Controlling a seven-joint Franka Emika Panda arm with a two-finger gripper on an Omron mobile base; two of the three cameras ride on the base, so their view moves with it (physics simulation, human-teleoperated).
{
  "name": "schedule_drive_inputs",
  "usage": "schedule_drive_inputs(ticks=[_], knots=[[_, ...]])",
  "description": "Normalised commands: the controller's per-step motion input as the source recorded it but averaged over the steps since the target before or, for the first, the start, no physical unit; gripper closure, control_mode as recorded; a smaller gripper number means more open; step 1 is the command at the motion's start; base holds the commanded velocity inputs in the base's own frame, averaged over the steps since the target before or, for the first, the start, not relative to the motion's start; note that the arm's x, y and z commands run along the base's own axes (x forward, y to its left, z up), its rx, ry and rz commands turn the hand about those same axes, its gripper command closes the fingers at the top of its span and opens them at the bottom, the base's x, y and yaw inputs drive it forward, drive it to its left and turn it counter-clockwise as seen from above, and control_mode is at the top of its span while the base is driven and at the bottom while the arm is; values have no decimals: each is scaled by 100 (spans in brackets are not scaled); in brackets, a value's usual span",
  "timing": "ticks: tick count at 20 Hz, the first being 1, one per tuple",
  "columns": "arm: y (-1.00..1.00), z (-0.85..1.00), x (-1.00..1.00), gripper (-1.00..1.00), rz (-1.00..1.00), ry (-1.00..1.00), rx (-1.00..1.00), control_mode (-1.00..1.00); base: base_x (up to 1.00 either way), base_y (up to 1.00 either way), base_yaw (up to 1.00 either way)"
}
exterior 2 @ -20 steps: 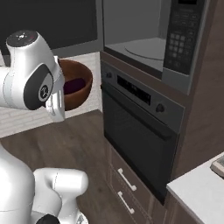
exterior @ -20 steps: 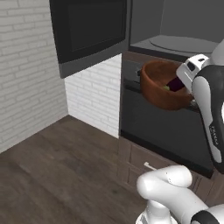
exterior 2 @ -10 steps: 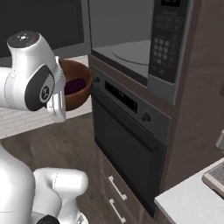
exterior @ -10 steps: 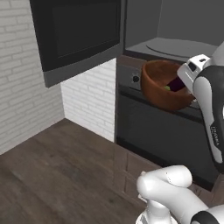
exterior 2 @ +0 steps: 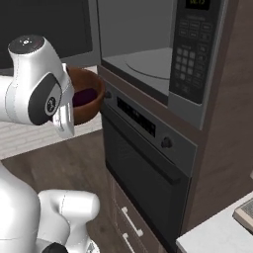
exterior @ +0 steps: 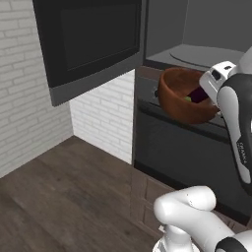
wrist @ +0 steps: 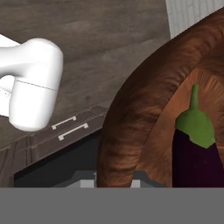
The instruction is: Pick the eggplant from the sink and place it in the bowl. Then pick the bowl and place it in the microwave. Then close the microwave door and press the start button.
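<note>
The claw [wrist: 114, 180] is pinched shut on the rim of the bowl [exterior: 184, 96], with the eggplant [wrist: 195, 153] inside, just past the claw. The microwave [exterior 2: 148, 59] has come closer and sits open just ahead, so the bowl can soon go in.

Base views flank the bowl [exterior: 184, 96]; hand view looks down closely.

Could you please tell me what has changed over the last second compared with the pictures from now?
The base has driven on, so both base views shifted: the open microwave and its door now sit closer and more squarely ahead. Nothing was grasped or released. The gripper stays clamped on the rim of the bowl, held in front of the oven, with the eggplant still inside.
</note>
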Motion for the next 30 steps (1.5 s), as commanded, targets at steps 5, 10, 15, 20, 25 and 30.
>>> schedule_drive_inputs(ticks=[5, 10, 15, 20, 25, 30], knots=[[0, 0, 0, 100, 0, 0, 0, 100, 20, 0, 0], [0, 57, -16, 100, -4, -9, 0, -100, 0, 0, 0], [0, 53, 10, 100, -19, -4, -1, -100, 0, 0, 0], [-17, 12, 51, 100, -25, -3, -4, -100, 0, 0, 0], [-37, 6, 60, 100, -8, -2, 0, -100, 0, 0, 0], [-39, 0, 59, 100, -1, -5, 0, -100, 0, 0, 0]])
